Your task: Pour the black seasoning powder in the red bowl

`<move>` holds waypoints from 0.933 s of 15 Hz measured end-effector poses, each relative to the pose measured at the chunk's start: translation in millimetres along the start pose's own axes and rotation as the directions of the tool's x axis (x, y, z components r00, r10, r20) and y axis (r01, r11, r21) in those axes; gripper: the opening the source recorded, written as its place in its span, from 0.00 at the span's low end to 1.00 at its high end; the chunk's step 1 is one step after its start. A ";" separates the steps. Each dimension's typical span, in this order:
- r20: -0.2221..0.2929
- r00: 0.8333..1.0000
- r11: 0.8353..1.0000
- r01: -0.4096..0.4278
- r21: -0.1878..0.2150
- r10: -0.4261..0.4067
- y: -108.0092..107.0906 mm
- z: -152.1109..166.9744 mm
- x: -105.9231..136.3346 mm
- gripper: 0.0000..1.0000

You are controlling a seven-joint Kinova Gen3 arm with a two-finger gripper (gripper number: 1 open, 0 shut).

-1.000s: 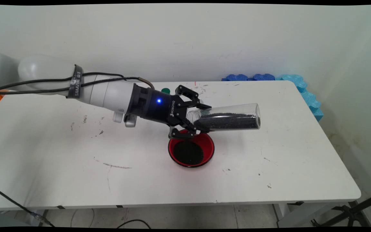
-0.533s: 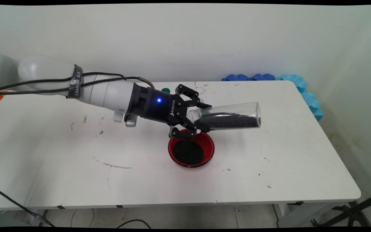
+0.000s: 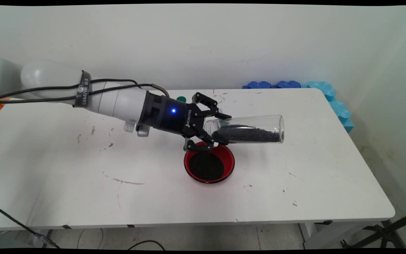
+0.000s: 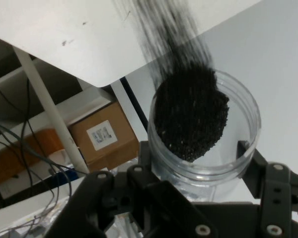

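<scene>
Sideways over the table [image 3: 294,183], the gripper [image 3: 214,132] pinches a clear jar [image 3: 247,128] near its mouth, jaws pressed against its sides. Black grains [image 3: 248,135] line the jar's lower wall and appear to stream out. Just below the jaws sits a red bowl [image 3: 209,163] holding more grains.

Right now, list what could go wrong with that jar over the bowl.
The gripper holds the clear jar on its side by the neck, most of its length beyond the red bowl. Black granules may spill past the rim onto the table. The heavy far end could twist the grip.
</scene>
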 end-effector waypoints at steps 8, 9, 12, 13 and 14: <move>-0.016 0.991 0.990 -0.135 0.025 0.136 4.7 -1.4 3.0 0.00; -0.018 0.988 0.988 -0.153 0.029 0.154 5.0 -1.7 3.2 0.00; -0.017 0.975 0.974 -0.221 0.043 0.222 6.2 -3.3 2.7 0.00; -0.015 0.969 0.968 -0.245 0.048 0.246 6.7 -3.7 2.2 0.00; -0.014 0.964 0.963 -0.265 0.052 0.266 7.2 -4.1 1.7 0.00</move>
